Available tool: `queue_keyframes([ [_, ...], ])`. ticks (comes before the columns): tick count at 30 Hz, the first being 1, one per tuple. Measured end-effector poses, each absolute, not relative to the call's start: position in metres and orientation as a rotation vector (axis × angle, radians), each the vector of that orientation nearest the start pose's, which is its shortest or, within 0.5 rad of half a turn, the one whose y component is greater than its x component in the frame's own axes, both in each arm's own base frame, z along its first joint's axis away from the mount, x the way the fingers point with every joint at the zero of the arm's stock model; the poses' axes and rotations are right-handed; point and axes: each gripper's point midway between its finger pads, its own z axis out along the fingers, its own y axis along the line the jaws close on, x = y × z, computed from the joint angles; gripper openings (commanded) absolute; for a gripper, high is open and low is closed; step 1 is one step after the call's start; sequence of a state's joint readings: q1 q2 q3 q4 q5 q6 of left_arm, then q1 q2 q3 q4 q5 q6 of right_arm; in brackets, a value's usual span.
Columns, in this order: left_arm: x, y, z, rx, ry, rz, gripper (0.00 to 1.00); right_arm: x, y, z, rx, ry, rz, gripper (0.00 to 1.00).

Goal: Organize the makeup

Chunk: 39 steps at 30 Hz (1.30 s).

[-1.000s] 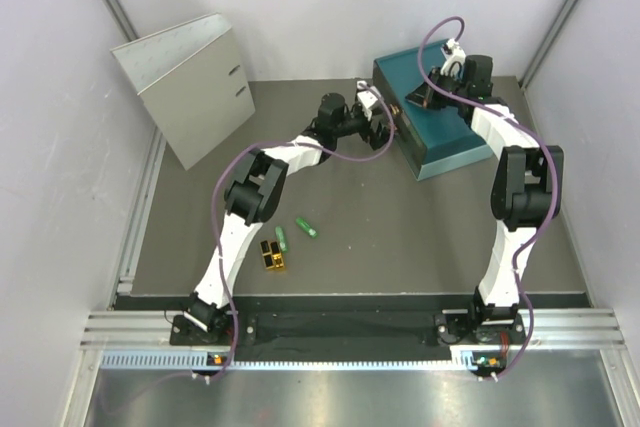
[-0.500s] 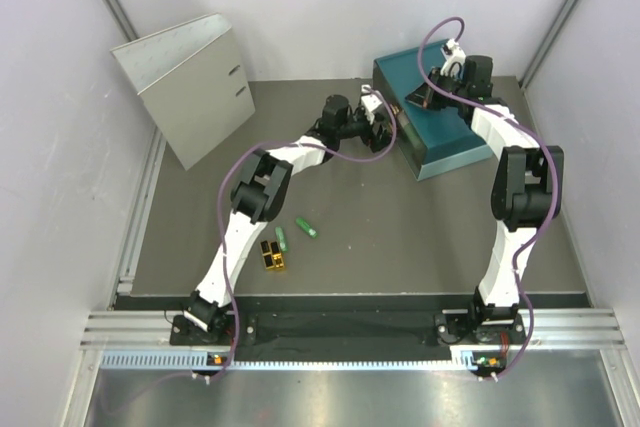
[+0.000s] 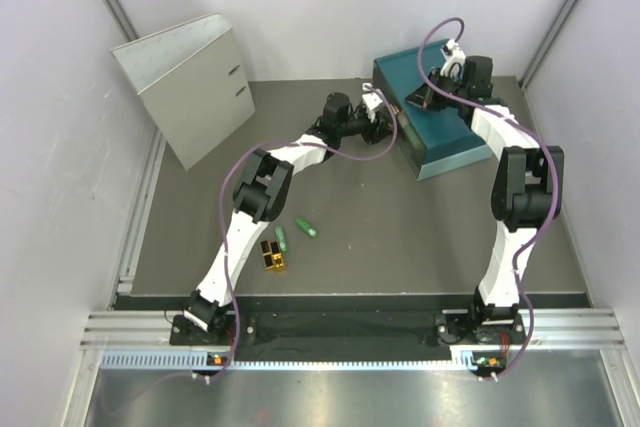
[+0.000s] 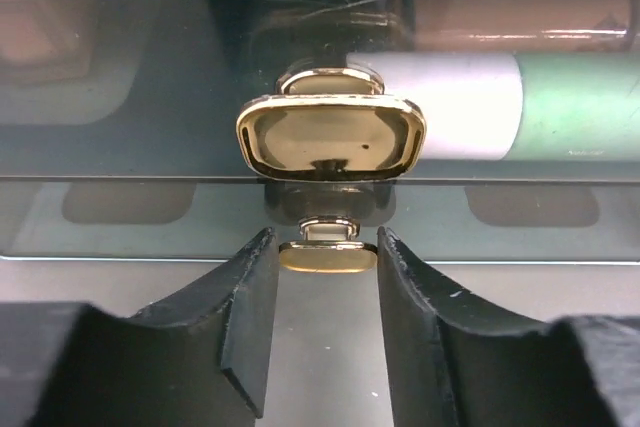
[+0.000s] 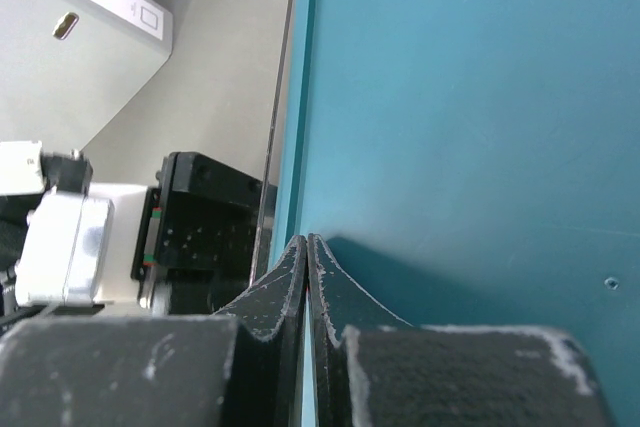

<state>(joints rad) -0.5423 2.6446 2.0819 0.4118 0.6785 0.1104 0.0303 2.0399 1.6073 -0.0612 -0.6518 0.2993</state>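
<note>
While the right jaws are pressing shut on the top of the teal drawer box (image 3: 435, 142), near its left edge in the overhead view, I am closing the left jaws on the drawer's lower gold knob. On the left wrist camera the upper knob is sitting dead centre, just above and beyond the two black fingers (image 4: 250, 317). The fingers are standing partly apart with a second, lower gold knob showing between them. I am seeing them close on the sides of the lower knob. The right jaws are holding nothing; their tips are meeting with no gap on the teal lid.

Some of the makeup is already lying behind the see-through drawer front. A white-capped green tube (image 4: 490, 107) is lying sideways to the right of the upper knob, and a peach tube (image 4: 520, 27) is showing above it. On the table (image 3: 420, 237), left of centre and low in the overhead view, a green tube (image 3: 307, 228), a second green tube (image 3: 282, 238) and a gold-and-black block (image 3: 272, 255) are lying close together, well apart from the box.

I am judging the step in hand to be opening the drawer, with the right arm (image 3: 520, 187) bracing the box. The next move is calling for a firm close and a straight pull back. The right jaws should be bearing down throughout so the box is not sliding along with the drawer.
</note>
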Motion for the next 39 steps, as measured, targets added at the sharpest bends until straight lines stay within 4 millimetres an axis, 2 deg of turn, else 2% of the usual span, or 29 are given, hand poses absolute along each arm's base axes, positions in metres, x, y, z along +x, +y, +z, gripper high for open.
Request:
queue_keyframes([
  [12, 0.5413, -0.4495, 0.0874, 1.033, 1.434, -0.906, 0.4, 0.5443, 0.1328, 0.1677, -0.134, 2.064, 0.873, 0.0],
  [13, 0.5413, -0.4495, 0.0877, 1.034, 1.433, -0.906, 0.43, 0.5441, 0.1327, 0.1672, -0.133, 2.065, 0.874, 0.0],
  [14, 0.5412, -0.4495, 0.0876, 1.035, 1.433, -0.906, 0.51, 0.5436, 0.1328, 0.1669, -0.133, 2.066, 0.875, 0.0],
  [15, 0.5411, -0.4495, 0.0873, 1.038, 1.433, -0.905, 0.52, 0.5436, 0.1329, 0.1669, -0.134, 2.066, 0.875, 0.0],
  [24, 0.5387, -0.451, 0.0823, 1.105, 1.398, -0.862, 0.55, 0.5431, 0.1332, 0.1676, -0.136, 2.065, 0.877, 0.0],
  [27, 0.5383, -0.4518, 0.0816, 1.108, 1.4, -0.858, 0.63, 0.543, 0.1332, 0.1676, -0.137, 2.065, 0.878, 0.0],
  [29, 0.5362, -0.4537, 0.0811, 1.115, 1.408, -0.862, 0.58, 0.543, 0.1333, 0.1676, -0.137, 2.065, 0.878, 0.0],
  [31, 0.537, -0.4555, 0.0816, 1.114, 1.422, -0.852, 0.4, 0.543, 0.1333, 0.1676, -0.137, 2.065, 0.878, 0.0],
  [35, 0.5422, -0.455, 0.0826, 1.106, 1.446, -0.845, 0.14, 0.5429, 0.1333, 0.1675, -0.137, 2.065, 0.878, 0.0],
  [37, 0.5421, -0.4549, 0.0822, 1.11, 1.455, -0.846, 0.12, 0.5428, 0.1334, 0.1675, -0.137, 2.065, 0.879, 0.0],
  [39, 0.5421, -0.4545, 0.0815, 1.113, 1.46, -0.844, 0.04, 0.5428, 0.1334, 0.1675, -0.138, 2.065, 0.879, 0.0],
])
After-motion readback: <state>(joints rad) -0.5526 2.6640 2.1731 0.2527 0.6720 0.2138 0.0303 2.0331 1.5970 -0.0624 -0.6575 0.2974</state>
